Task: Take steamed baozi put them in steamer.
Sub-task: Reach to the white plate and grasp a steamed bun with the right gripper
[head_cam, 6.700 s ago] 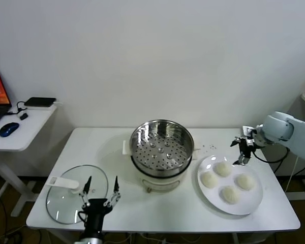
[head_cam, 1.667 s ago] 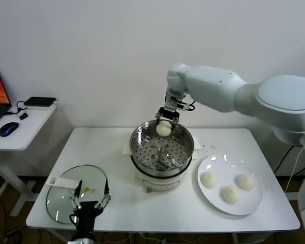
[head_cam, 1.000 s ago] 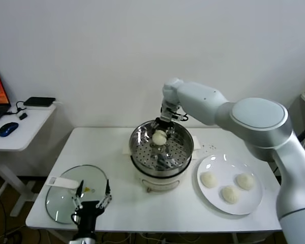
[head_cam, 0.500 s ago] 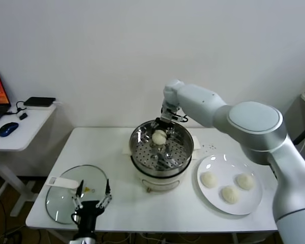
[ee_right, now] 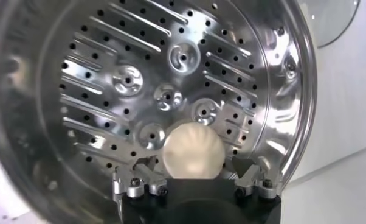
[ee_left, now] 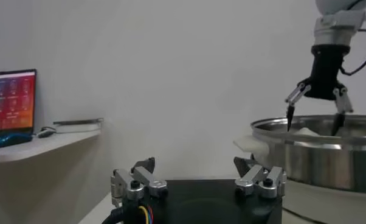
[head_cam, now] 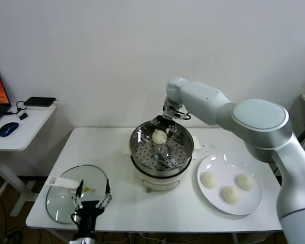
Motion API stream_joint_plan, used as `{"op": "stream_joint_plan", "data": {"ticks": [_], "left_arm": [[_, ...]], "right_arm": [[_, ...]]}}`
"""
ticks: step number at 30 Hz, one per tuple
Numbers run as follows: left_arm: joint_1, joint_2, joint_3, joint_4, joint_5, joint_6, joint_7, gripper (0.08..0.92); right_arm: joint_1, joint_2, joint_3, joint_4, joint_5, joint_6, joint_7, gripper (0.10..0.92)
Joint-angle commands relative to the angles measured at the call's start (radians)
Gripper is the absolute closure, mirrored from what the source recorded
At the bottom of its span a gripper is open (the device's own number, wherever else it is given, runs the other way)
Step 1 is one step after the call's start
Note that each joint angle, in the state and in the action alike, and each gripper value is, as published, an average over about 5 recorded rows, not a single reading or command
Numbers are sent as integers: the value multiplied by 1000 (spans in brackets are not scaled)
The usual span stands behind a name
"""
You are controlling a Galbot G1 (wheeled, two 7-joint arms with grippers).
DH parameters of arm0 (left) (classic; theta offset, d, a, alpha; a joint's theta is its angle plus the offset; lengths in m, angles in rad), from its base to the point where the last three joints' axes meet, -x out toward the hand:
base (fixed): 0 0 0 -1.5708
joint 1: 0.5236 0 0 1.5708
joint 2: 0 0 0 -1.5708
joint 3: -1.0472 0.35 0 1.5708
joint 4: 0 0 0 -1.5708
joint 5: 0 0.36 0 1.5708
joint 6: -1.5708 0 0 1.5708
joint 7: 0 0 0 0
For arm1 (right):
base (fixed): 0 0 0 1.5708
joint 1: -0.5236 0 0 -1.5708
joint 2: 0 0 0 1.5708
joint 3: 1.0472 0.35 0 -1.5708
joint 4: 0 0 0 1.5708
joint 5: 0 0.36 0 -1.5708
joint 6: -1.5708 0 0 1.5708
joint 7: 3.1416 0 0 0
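Since half a second ago the right gripper [head_cam: 167, 120] has lifted slightly above the steamer [head_cam: 161, 147], jaws spread wide and empty, leaving one baozi [head_cam: 158, 136] on its tray near the back wall; it should rise straight clear before swinging toward the three baozi [head_cam: 226, 183] on the plate [head_cam: 254, 201] beside the steamer, while the left gripper [head_cam: 93, 201] waits open by the glass lid [head_cam: 66, 195].

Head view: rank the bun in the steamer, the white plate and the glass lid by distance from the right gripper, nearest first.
1. Off-white round bun on the steel steamer's perforated tray, directly below the right gripper, whose fingers are open.
2. Flat white plate, on the table's right, holding three buns.
3. Round glass lid, front left, by the parked left gripper.
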Motion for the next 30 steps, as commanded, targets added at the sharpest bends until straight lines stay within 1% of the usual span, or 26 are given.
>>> {"op": "stream_joint_plan", "data": {"ticks": [1,4,6,8,13,18,24,30], "left_arm": [[4,-5,2,-6,4,0,0,177],[6,-3,2,-9,6,0,-1,177],[8,0,2,-10,4,1,-3,177],[10,2,1,-11,3,1,-4,177],[12,4,1,-14,1,-1,-5,177],[7,3,6,-5,-2,-2,-6,177],[2,4,6,2,-5,-5,-6,177],[3,7,0,0,-11,-11,-10,177]], "right_arm": [[160,-55,-121,79,235,9,-181,203],[224,-95,-190,133,316,-25,-208,203],[274,-132,-253,191,353,-85,-183,203],[328,-168,-324,257,390,-165,-138,203],[486,-302,-545,474,481,-462,-20,203],[582,-402,-701,660,547,-655,74,203],[592,-487,-747,810,658,-798,111,203],[467,-578,-670,882,656,-886,162,203]]}}
